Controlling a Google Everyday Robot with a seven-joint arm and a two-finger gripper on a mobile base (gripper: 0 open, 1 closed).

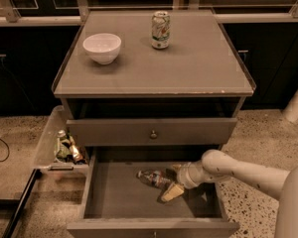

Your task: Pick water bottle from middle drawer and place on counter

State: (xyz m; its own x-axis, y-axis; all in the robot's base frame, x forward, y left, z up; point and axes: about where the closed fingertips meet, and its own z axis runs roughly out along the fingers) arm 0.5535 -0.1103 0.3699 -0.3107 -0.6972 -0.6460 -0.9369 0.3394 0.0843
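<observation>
Grasp step, not yet closed on the water bottle. Lies flat on its side on the bare floor of the middle drawer, immediately left of the hand, its nearer end reaching in between the two spread fingers, one behind it and one in front. Seems not yet pinched, though hard to tell touching from just apart in this dim corner.

Runs with its long axis roughly across the drawer, a little tilted: one end off to the left and slightly beyond the hand, the other pointing in toward the hand. Cannot tell which end carries the cap.

Calls next for pressing the fingers together across the bottle's width, square to that axis, then lifting straight up, clear of the drawer's walls and of the shut upper drawer just above and beyond the hand. After that, carrying up to the table, well above and behind the hand, and setting down on bare surface short of the soda can and right of the bowl.
</observation>
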